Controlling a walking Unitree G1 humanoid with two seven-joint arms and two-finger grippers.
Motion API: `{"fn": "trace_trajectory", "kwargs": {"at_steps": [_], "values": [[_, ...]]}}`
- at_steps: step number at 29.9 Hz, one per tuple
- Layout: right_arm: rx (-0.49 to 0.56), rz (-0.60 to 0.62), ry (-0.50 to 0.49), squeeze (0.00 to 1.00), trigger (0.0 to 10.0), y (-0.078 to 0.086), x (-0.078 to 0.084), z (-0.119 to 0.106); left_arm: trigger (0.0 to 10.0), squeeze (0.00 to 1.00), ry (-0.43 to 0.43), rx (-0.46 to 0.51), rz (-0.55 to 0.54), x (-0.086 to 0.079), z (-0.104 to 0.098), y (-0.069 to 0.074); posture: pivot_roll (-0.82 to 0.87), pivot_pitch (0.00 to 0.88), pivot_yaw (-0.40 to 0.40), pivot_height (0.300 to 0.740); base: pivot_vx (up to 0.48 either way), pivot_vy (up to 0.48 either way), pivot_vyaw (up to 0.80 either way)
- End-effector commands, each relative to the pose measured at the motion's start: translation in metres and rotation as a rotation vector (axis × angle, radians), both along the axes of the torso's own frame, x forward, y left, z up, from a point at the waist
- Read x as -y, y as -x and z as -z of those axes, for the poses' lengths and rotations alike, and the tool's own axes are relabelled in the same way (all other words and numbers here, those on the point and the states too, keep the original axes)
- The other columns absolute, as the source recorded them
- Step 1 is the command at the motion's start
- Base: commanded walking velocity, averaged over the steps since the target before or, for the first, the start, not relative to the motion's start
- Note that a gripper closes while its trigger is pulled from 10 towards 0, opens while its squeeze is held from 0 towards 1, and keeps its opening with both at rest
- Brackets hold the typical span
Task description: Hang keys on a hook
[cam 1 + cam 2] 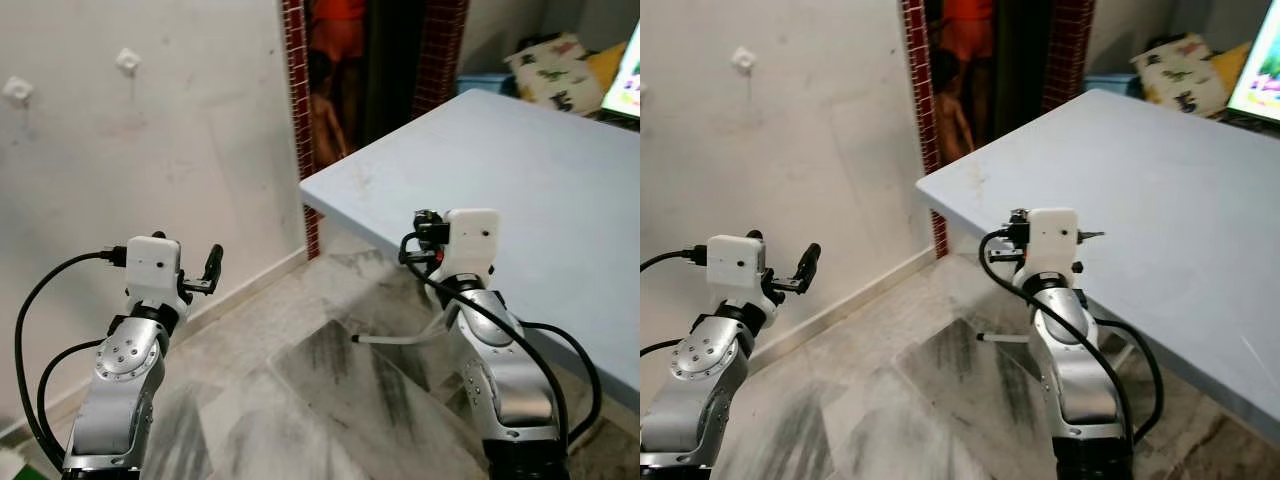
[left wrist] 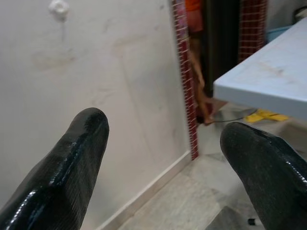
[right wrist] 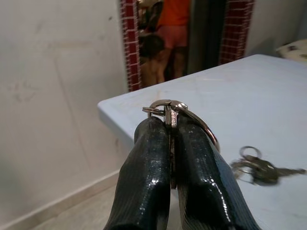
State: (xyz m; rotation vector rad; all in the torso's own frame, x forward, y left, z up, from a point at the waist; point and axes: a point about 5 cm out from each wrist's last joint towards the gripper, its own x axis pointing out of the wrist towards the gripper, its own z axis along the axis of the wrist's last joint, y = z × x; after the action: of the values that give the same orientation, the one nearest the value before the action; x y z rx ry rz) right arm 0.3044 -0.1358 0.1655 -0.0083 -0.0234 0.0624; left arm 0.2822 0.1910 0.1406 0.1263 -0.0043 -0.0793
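Note:
My right gripper (image 3: 165, 125) is shut on a metal key ring (image 3: 165, 106) whose large loop curves past the fingers. A bunch of keys (image 3: 261, 168) shows beside it over the light blue table (image 1: 520, 180); I cannot tell whether it hangs or lies there. In the head views that gripper (image 1: 428, 228) is raised at the table's near edge. Two white hooks (image 1: 127, 60) (image 1: 16, 90) sit high on the cream wall to the left. My left gripper (image 1: 200, 270) is open and points toward that wall, one hook (image 2: 58, 8) above its fingers (image 2: 76, 158).
A doorway framed in red brick tiles (image 1: 292, 90) stands between wall and table, with a person in an orange top (image 1: 338, 30) and another person (image 1: 325, 110) in it. A white table leg stands on the marble floor. A cushion (image 1: 550, 65) and a screen (image 1: 628, 70) sit at the far right.

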Motion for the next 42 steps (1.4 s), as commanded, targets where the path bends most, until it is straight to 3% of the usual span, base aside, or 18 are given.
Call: {"fn": "trace_trajectory", "kwargs": {"at_steps": [1,23,42], "values": [[0.025,-0.026,-0.011,0.00,10.0,-0.004,-0.007,-0.006,10.0,0.00,-0.009,0.022,-0.005,-0.002,-0.006,-0.001,0.03,0.000,0.085,0.740,0.000,0.000,0.79],[0.061,-0.062,-0.002,0.00,10.0,-0.013,-0.014,-0.012,10.0,0.00,0.047,-0.004,0.031,0.006,0.000,0.003,0.03,0.000,0.082,0.740,0.000,0.000,0.75],[0.084,-0.060,-0.011,0.00,10.0,-0.013,-0.014,-0.015,10.0,0.00,0.079,0.005,0.066,0.009,-0.001,0.003,0.03,0.000,0.081,0.740,0.048,0.000,0.00]]}}
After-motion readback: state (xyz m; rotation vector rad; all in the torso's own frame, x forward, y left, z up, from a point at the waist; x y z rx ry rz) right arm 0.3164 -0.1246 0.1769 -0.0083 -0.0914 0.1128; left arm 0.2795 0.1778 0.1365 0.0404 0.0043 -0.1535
